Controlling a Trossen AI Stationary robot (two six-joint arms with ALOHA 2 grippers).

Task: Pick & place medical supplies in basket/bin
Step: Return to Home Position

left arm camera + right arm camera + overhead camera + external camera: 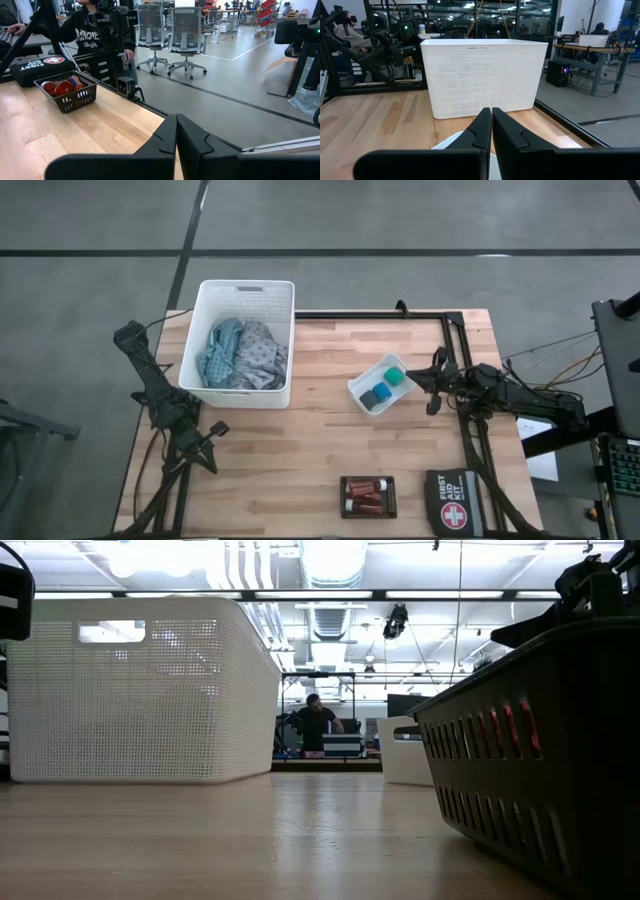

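The white slotted basket (283,298) (140,690) (485,80) stands at the table's far left. The teal cloth (220,350) and the grey patterned cloth (262,355) lie inside it. A blue piece (376,396) and a green piece (395,377) sit in a small white tray (360,383). Three red bottles (365,496) (60,88) lie in a small dark basket (343,498) near the front edge. My right gripper (432,388) (491,113) is shut, just right of the tray, pointing at the white basket. My left gripper (217,430) (176,120) is shut and hovers at the near left.
A black first aid pouch (455,500) (35,67) lies at the near right corner, beside the dark basket (540,740). A black frame rail (370,314) runs along the table's far and right edges. Bare wood (290,450) spans the middle. People show in the room beyond.
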